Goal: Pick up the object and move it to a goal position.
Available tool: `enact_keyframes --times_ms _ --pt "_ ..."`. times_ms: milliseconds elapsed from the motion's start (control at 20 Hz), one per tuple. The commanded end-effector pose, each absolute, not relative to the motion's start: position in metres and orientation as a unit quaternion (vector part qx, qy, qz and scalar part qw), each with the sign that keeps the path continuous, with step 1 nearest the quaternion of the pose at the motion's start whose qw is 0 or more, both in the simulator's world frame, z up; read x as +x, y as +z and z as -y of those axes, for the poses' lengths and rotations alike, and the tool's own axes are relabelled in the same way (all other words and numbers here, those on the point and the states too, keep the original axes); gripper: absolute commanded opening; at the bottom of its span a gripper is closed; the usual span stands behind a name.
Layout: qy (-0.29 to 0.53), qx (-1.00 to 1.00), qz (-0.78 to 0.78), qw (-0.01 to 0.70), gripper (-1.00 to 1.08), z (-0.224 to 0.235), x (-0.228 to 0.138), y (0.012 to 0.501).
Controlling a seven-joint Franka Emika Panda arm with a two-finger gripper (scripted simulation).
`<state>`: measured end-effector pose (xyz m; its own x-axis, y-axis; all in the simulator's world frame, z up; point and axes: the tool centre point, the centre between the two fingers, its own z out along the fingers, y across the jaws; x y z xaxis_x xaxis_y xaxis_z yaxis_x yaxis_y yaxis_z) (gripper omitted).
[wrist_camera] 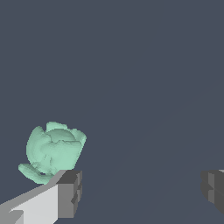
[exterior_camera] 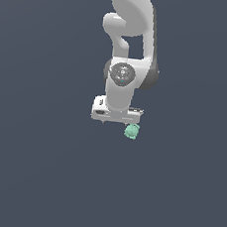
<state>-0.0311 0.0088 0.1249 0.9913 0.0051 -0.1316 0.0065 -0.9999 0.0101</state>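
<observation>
Gripper [wrist_camera: 140, 194] wide open, holding nothing; blob [wrist_camera: 53, 151] just beside one fingertip [wrist_camera: 70, 192], outside the gap, on the exterior view's right.

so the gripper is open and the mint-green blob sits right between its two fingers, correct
Not quite. The gripper is open, but the mint-green blob sits outside the gap, beside one finger, not between the two. The wrist view shows it.

Matte, lumpy mint-green object [wrist_camera: 53, 151]; smooth dull-grey fingers [wrist_camera: 70, 192].
</observation>
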Motion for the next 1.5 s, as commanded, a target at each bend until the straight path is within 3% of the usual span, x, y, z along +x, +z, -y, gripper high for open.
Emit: enact_keyframes --times_ms 0,1450 --pt "-0.063 0.998 0.006 0.006 1.0 -0.014 -0.032 0.123" --pt "-0.001 0.982 0.187 0.0 1.0 -0.105 -0.052 0.09"
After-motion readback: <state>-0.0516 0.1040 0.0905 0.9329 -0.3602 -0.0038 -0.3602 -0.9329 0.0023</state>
